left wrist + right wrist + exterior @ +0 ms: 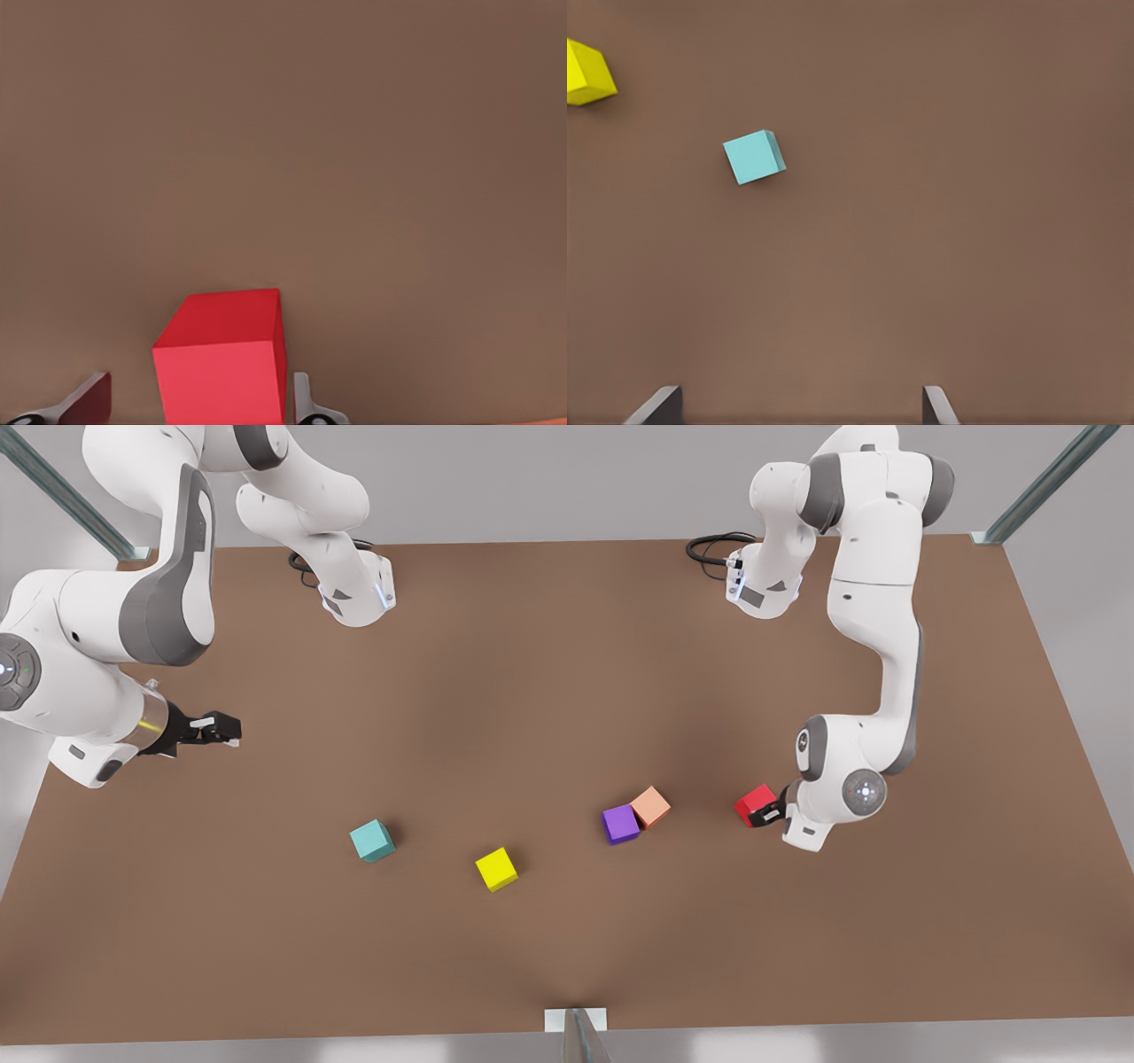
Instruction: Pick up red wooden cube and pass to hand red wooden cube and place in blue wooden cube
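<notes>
Yellow cube (496,868) sits nearest. Beyond the purple cube (620,824), the left gripper (767,812) brackets the red cube (755,804): rigid, light, best pinched on flat opposite faces; closure unclear. Right gripper (217,729) waits, spread.

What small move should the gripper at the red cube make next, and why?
Probably close the left gripper on the red wooden cube: its fingers stand open on either side of the cube, which appears to rest on the table. The right gripper waits open near the blue wooden cube.
</notes>
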### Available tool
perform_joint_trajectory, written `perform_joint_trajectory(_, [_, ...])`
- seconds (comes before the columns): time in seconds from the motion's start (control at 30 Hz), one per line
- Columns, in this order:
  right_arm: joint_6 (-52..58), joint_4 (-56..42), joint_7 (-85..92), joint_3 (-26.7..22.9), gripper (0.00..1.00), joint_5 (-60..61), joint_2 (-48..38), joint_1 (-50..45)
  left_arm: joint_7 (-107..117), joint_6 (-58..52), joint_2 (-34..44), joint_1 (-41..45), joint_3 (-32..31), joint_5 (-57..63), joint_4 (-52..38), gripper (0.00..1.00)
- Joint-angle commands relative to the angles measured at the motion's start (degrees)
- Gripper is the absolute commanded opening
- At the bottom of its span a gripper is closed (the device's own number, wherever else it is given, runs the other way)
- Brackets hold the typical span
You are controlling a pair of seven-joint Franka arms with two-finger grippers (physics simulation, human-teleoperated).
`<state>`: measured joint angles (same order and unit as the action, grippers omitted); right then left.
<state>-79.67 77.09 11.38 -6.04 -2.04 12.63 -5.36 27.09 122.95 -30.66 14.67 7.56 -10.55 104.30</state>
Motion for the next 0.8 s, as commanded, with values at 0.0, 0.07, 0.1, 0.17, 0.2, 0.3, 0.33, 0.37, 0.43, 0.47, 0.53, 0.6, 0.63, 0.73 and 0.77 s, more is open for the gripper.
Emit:
perform_joint_trajectory(0.0, [0.1, 0.0, 0.7, 0.0, 1.0, -0.1, -0.1, -0.1, 11.6, 2.8, 0.1, 0.0, 0.0, -0.5, 0.7, 1.0])
perform_joint_trajectory(0.07, [0.1, 0.1, 0.7, 0.0, 1.0, -0.2, -0.1, -0.2, 11.6, 2.7, 0.1, 0.4, 0.0, -0.5, 1.3, 1.0])
perform_joint_trajectory(0.1, [0.1, 0.1, 0.7, 0.0, 1.0, -0.2, -0.1, -0.2, 11.6, 2.7, 0.1, 0.5, 0.0, -0.6, 1.3, 1.0])
perform_joint_trajectory(0.17, [0.1, 0.1, 0.7, 0.1, 1.0, -0.2, -0.1, -0.2, 11.6, 2.7, 0.1, 0.5, -0.1, -0.5, 1.3, 1.0])
perform_joint_trajectory(0.2, [0.1, 0.1, 0.7, 0.1, 1.0, -0.2, -0.1, -0.2, 11.6, 2.8, -0.1, 0.7, -0.1, -0.5, 1.3, 1.0])
perform_joint_trajectory(0.3, [0.1, 0.1, 0.7, 0.1, 1.0, -0.2, -0.1, -0.2, 11.5, 4.8, -1.1, 0.7, -0.1, -0.5, 1.3, 1.0])
perform_joint_trajectory(0.33, [0.1, 0.2, 0.7, 0.1, 1.0, -0.2, -0.1, -0.2, 11.5, 5.7, -1.4, 0.8, -0.1, -0.5, 1.3, 1.0])
perform_joint_trajectory(0.37, [0.1, 0.2, 0.7, 0.1, 1.0, -0.2, -0.1, -0.2, 11.5, 5.8, -1.5, 0.8, -0.1, -0.5, 1.4, 1.0])
perform_joint_trajectory(0.43, [0.1, 0.3, 0.7, 0.1, 1.0, -0.2, -0.1, -0.2, 11.5, 5.9, -2.0, 0.8, -0.2, -0.6, 1.5, 1.0])
perform_joint_trajectory(0.47, [0.2, 0.3, 0.7, 0.2, 1.0, -0.2, -0.1, -0.3, 11.5, 6.0, -2.6, 1.0, -0.1, -0.5, 1.5, 1.0])
perform_joint_trajectory(0.53, [0.2, 0.3, 0.7, 0.2, 1.0, -0.3, -0.1, -0.3, 11.5, 6.2, -3.5, 1.0, -0.2, -0.6, 1.5, 1.0])
perform_joint_trajectory(0.6, [0.3, 0.3, 0.7, 0.2, 1.0, -0.2, -0.1, -0.3, 11.5, 7.2, -3.8, 1.1, -0.2, -0.6, 1.9, 1.0])
perform_joint_trajectory(0.63, [0.3, 0.4, 0.7, 0.2, 1.0, -0.3, -0.1, -0.3, 11.5, 7.3, -3.8, 1.1, -0.2, -0.6, 2.3, 1.0])
perform_joint_trajectory(0.73, [0.4, 0.5, 0.7, 0.2, 1.0, -0.3, 0.0, -0.3, 11.5, 7.8, -4.2, 1.2, -0.2, -0.6, 2.5, 1.0])
perform_joint_trajectory(0.77, [0.4, 0.5, 0.7, 0.3, 1.0, -0.3, 0.0, -0.3, 11.5, 8.3, -4.3, 1.2, -0.2, -0.6, 2.5, 1.0])
